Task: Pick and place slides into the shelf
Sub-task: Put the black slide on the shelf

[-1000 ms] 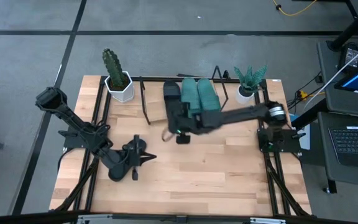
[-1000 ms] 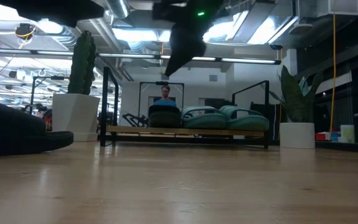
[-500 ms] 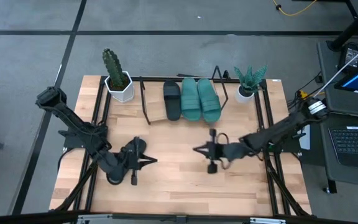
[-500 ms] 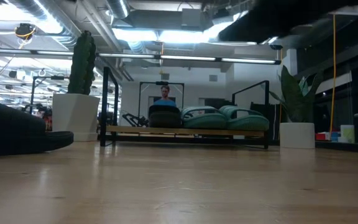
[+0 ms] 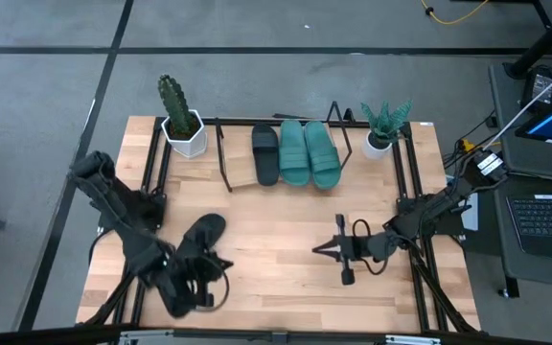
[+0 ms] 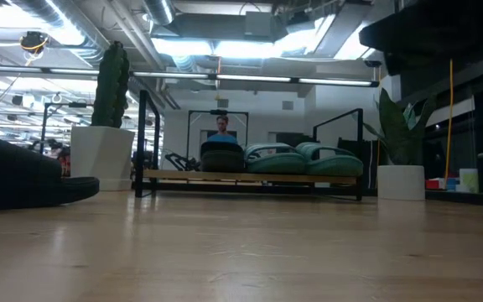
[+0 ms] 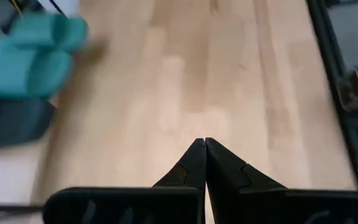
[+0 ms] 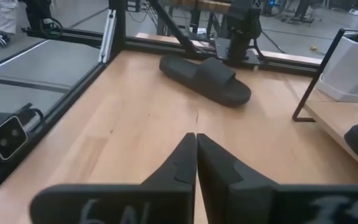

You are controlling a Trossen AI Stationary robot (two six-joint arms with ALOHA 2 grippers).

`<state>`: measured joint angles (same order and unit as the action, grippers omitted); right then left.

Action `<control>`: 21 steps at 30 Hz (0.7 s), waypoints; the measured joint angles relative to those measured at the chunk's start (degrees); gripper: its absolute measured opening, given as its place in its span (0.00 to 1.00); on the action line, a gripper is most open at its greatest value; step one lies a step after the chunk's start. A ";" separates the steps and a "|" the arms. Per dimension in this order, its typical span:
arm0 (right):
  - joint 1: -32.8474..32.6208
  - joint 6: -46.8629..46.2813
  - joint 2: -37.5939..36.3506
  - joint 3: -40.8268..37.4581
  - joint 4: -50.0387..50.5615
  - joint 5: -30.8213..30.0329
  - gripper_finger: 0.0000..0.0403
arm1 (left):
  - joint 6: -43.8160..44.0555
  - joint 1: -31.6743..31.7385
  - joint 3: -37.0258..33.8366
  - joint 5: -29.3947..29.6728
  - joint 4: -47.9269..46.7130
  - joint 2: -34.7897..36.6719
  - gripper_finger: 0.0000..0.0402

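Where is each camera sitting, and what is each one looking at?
High view: above, facing straight down; table, both arms, shelf.
Low view: at tabletop height, facing the shelf; no gripper shows.
Left wrist view: on the left arm; shut left gripper, teal slides ahead.
Right wrist view: on the right arm; shut right gripper, loose black slide ahead.
Shared: the high view also shows that loose black slide beside the left arm.
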<state>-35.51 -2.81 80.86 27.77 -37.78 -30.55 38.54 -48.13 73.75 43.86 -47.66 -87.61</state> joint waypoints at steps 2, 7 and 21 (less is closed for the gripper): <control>-0.21 -0.15 0.00 -0.02 0.06 0.00 0.04 | 3.78 -1.02 4.85 -0.66 -6.14 -3.84 0.00; -0.28 0.05 0.02 -0.02 0.08 0.00 0.02 | 15.23 -2.68 15.93 -4.85 -23.42 -12.09 0.00; 0.11 0.29 0.04 -0.02 0.65 0.52 0.06 | 20.92 -1.57 15.92 -12.09 -32.57 -17.12 0.00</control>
<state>-35.40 -2.52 80.90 27.75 -37.13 -30.02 59.46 -49.69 89.67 31.77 -80.23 -104.73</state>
